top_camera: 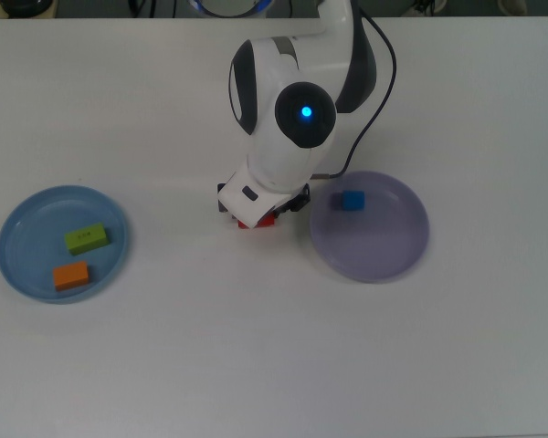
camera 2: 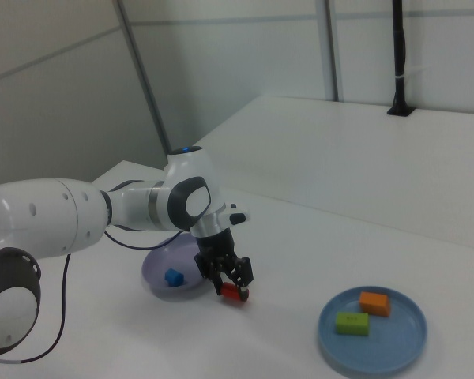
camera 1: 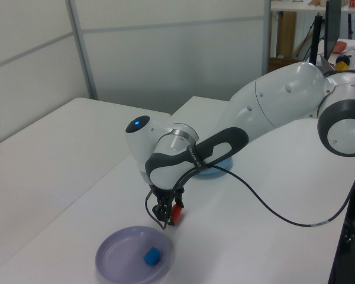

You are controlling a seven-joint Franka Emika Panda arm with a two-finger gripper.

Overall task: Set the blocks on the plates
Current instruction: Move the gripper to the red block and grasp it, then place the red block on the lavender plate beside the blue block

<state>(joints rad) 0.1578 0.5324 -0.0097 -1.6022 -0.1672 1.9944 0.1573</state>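
Observation:
The red block (top_camera: 257,222) (camera 2: 234,294) lies on the table just off the lavender plate (top_camera: 374,246) (camera 2: 159,264), on the top view's left of it. My gripper (camera 2: 232,283) (camera 1: 167,214) is down over the red block, open, one finger on each side. The arm's wrist hides most of the block in the top view. The blue block (top_camera: 352,201) (camera 1: 152,255) sits inside the lavender plate near its rim. The light blue plate (top_camera: 23,237) (camera 2: 379,347) holds the lime-green block (top_camera: 87,239) (camera 2: 351,323) and the orange block (top_camera: 71,276) (camera 2: 374,303).
A black cable (top_camera: 370,100) hangs from the arm over the table behind the lavender plate. A black post (camera 2: 399,59) stands at the far table edge in the right view. White tabletop (top_camera: 256,347) stretches between the two plates.

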